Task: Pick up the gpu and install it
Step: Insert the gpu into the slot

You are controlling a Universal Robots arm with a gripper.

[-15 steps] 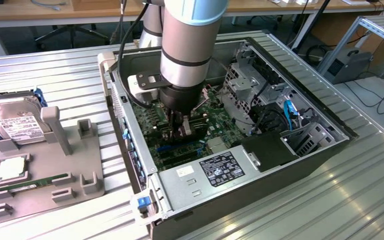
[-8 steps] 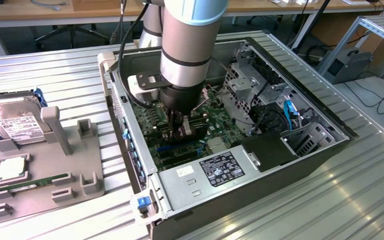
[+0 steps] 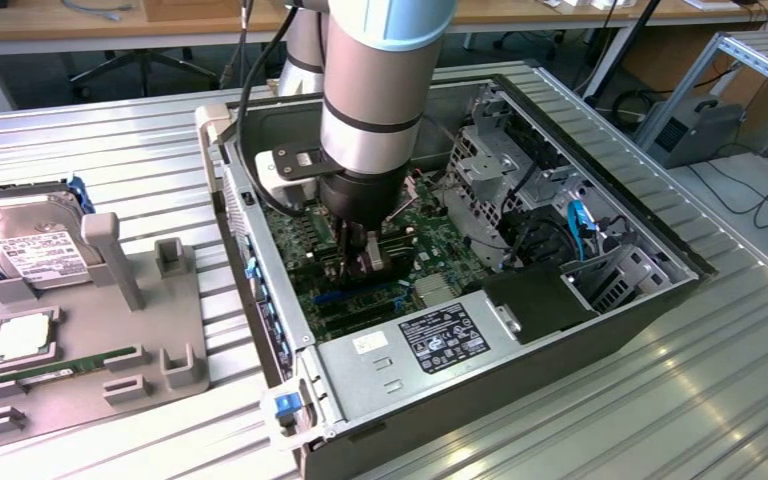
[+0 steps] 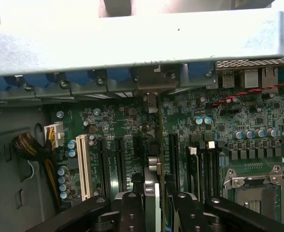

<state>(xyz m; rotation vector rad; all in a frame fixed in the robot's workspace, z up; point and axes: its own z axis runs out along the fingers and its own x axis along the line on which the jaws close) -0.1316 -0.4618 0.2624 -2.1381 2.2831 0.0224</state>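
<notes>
The end effector (image 4: pixel 154 205) pinches the gpu (image 4: pixel 152 159) edge-on between its fingers, inside the open computer case (image 3: pixel 598 330). The card stands upright directly below it, over the motherboard (image 4: pixel 258 140) slots.

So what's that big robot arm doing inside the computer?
The grey robot arm has reached down into the open black and silver computer case. Its black gripper is closed on a slim black expansion card, held on edge right over the slots of the green motherboard. On the grey holder tray at the exterior view's left, the silver hard drive with a white label and the narrow green memory stick sit untouched.
</notes>
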